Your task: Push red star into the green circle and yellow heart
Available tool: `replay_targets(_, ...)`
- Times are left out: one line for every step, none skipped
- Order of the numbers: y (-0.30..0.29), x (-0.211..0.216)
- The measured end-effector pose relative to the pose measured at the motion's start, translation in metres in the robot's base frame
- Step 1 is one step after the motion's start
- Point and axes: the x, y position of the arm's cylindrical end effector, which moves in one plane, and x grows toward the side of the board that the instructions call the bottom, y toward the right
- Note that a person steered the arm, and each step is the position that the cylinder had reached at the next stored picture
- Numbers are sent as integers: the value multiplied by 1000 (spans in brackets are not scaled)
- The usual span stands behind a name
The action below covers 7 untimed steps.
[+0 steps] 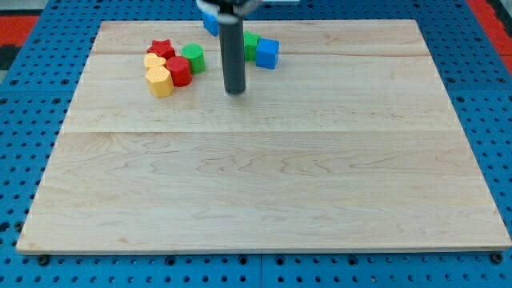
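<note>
While my tip (234, 91) rests on the wooden board (264, 184), right of the cluster, I have no jaws; the red star (162, 49) sits top-left, touching the yellow heart (154, 61), near the green circle (193, 58).

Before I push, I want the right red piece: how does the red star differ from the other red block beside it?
The red star has pointed arms; the other red block looks rounded or many-sided, its exact shape unclear. The star lies nearer the view's top and left; the red block lies lower, between the green circle and the yellow blocks. My tip is closer to the red block than to the star. Both are red and sit in the same cluster.
</note>
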Motion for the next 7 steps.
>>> replay_targets(-103,3)
replay_targets(-174,-24)
replay_targets(-122,-35)
replay_targets(-1,-38)
replay_targets(-7,-35)
replay_targets(-8,-47)
replay_targets(14,-65)
